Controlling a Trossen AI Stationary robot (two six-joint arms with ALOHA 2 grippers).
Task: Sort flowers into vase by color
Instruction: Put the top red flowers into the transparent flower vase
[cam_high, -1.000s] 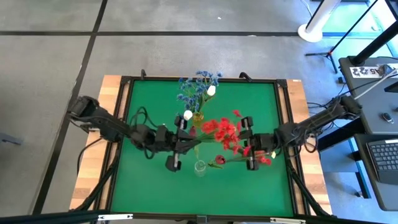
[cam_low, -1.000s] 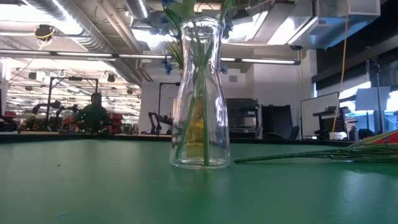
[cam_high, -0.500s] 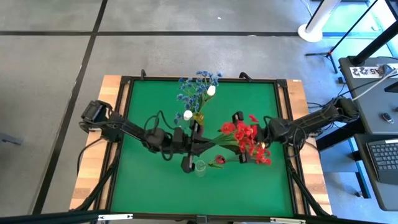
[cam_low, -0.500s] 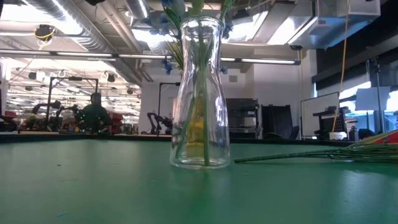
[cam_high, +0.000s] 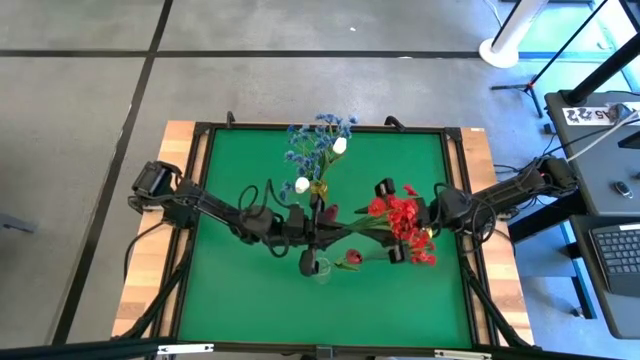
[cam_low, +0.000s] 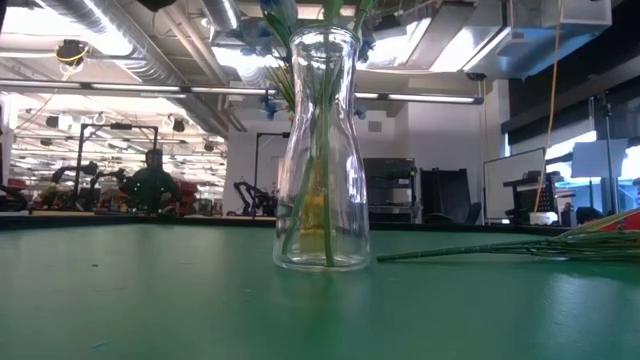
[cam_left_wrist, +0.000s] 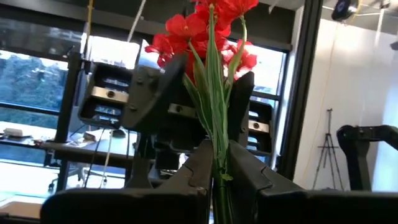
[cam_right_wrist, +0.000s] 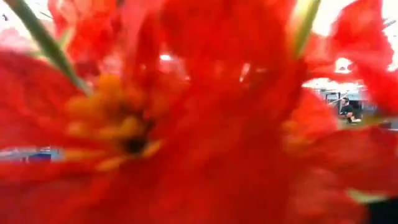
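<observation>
My left gripper (cam_high: 318, 228) reaches in over the table's middle, shut on the green stems of a red clustered spray (cam_high: 402, 218). The spray's heads (cam_left_wrist: 205, 25) lie over my right gripper (cam_high: 388, 222), whose fingers stand apart on either side of them in the left wrist view. Red petals (cam_right_wrist: 186, 112) fill the right wrist view. A glass vase (cam_high: 318, 187) at the centre holds blue sprays (cam_high: 318, 135) and white buds (cam_high: 340, 146). A second glass vase (cam_high: 320, 268) stands nearer. A red bud (cam_high: 352, 258) lies beside it on its stem. My left gripper pinches the bundle of green stems (cam_left_wrist: 216, 163) between its two fingers, well below the flower heads. The fingers point toward the table's right, slanting upward, and lie along the stems. The spray is lifted clear of the table, its heads up and to the right. My right gripper has the red heads against or just above it; I cannot tell whether it touches them.
The green mat (cam_high: 240, 290) lies in a black and wooden frame (cam_high: 185, 140), with bare mat at the near left and far right. Loose stems (cam_low: 480, 250) lie on the mat right of the near vase (cam_low: 322, 150). A person (cam_low: 150, 180) sits far off in the room.
My left gripper has gone toward the table's right edge and a little down, carrying the red spray. The flower heads now sit farther right, over my right gripper. My right gripper has rolled and shifted slightly toward the far edge.
</observation>
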